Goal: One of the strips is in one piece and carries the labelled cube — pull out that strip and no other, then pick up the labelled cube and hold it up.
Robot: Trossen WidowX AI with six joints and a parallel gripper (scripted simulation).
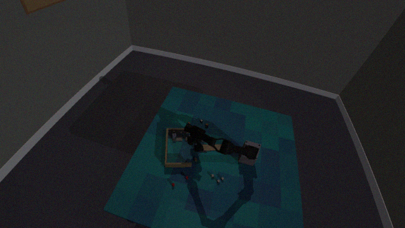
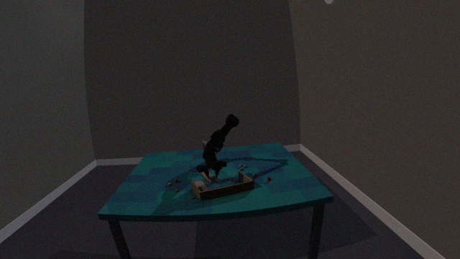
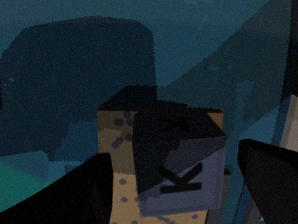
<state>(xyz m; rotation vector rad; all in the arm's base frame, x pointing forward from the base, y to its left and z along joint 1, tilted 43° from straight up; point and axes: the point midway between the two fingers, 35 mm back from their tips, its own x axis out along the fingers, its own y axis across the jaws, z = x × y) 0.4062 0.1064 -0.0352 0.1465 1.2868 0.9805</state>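
The counter (image 1: 269, 177) (image 2: 215, 208) is crossed by the arm (image 1: 226, 147) (image 2: 218, 138), whose foot is set near the back edge as seen from the exterior camera. A wooden tray (image 1: 166, 147) (image 2: 226, 191) is placed towards the front edge, its open side turned to the arm. By its look, the speckled strip (image 1: 211, 147) (image 2: 205, 175) (image 3: 122, 200) has been drawn mostly or wholly out through that side, and its long run is pointed at the back edge; the pulling step can be judged done. The fingers (image 1: 193, 144) (image 2: 213, 180) are parted about halfway, with nothing gripped. Between them, in the wrist view, the cube (image 3: 200, 185) marked K is seen on the strip's end nearer the front edge, with a gap left on either side. The pick-up is thus judged to be in hand: the cube should be kept centred, the fingers brought low enough along its sides and closed on it alone, then raised straight up and held. If they are set too low, the strip could be pinched as well; if off centre, the cube could be nudged off. The small red balls (image 1: 173, 184) (image 2: 269, 178), towards the right edge in the exterior view, should be left alone.
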